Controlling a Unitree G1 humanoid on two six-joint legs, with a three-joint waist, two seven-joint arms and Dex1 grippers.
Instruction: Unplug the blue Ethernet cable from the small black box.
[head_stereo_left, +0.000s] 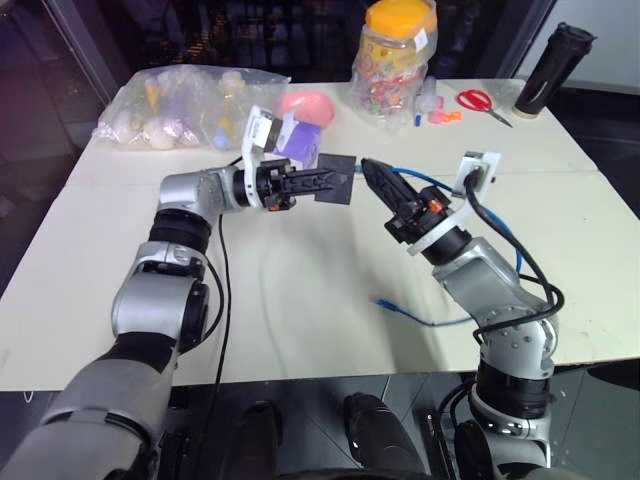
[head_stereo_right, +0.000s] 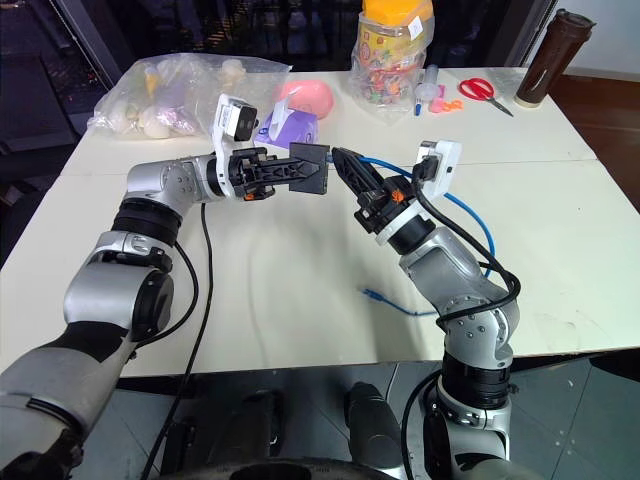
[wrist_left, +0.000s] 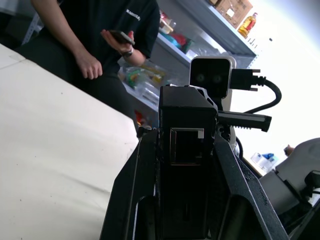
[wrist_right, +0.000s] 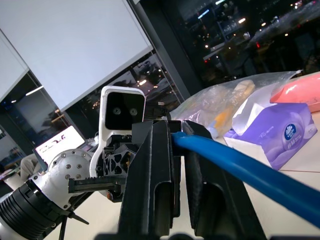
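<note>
on the left, our left gripper (head_stereo_left: 318, 184) is clamped tight on the small black box (head_stereo_left: 340, 181) and holds it up in the air over the table (head_stereo_left: 300, 290). the box looks hard and light, so we think it will not bend or squash, but its smooth sides could slip if we pull too hard. a port (wrist_left: 186, 146) on it faces back toward our left wrist and looks empty in the left wrist view.

next, in the middle, our right gripper (head_stereo_left: 376, 183) is pinched shut on the blue ethernet cable (wrist_right: 235, 162), right by its end, just beside the box. we cannot tell if the plug is all the way out.

the cable is thin, soft and bendy. it droops behind the right arm, and its other end (head_stereo_left: 384, 302) lies on the table. we think the best place to hold it is close to the plug, not on the floppy part.
</note>
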